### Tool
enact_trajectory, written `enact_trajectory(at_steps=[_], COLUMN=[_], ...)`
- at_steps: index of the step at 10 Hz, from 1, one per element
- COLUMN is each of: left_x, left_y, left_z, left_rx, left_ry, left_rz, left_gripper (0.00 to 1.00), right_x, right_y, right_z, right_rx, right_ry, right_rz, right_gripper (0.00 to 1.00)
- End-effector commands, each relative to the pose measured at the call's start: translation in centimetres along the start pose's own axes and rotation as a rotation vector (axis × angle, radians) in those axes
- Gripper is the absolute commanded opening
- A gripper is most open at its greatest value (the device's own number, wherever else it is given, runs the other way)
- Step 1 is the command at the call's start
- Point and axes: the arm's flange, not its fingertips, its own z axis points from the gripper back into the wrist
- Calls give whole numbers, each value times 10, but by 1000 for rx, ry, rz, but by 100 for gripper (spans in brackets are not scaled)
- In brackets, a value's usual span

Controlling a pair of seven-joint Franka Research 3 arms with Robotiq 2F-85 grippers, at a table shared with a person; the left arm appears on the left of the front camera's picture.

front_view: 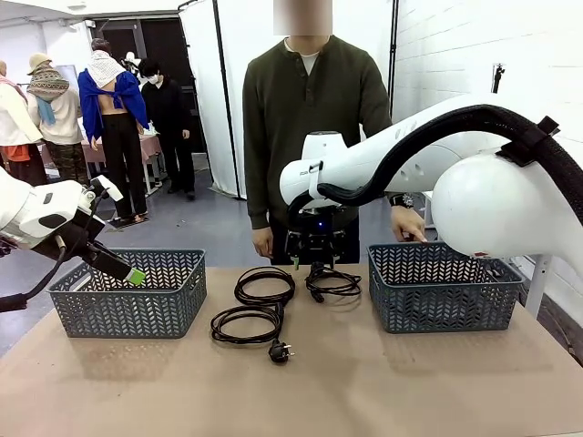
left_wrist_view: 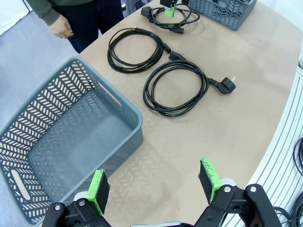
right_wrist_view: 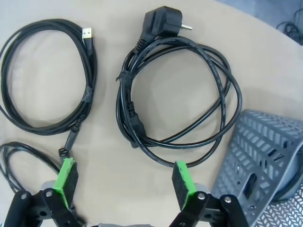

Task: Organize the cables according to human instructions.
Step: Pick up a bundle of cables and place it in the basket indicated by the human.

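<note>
Thin black cables coiled in round loops, black plugs showing

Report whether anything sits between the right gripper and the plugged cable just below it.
Nothing visible does. The right gripper hangs with open jaws directly over the plugged cable, with nothing between them. The USB-tipped cable lies beside it, apart, and the grey basket stands off to one side.

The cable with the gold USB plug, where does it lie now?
In the right wrist view the USB cable lies coiled on the table at the upper left, just apart from the wall-plug cable on its right.
</note>
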Motion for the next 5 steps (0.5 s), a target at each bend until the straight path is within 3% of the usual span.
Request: enact_trajectory(at_steps=[1, 5], left_x=[-1, -1], left_y=[2, 2], left_z=[0, 0], left_rx=[-7, -7], left_ry=[-3, -3], left_rz=[18, 18], left_gripper=[100, 100], right_x=[-1, -1], right_y=[-1, -1], right_z=[2, 2], right_rx=[3, 3], right_ry=[-14, -14], right_rz=[-2, -2], right_gripper=[100, 100])
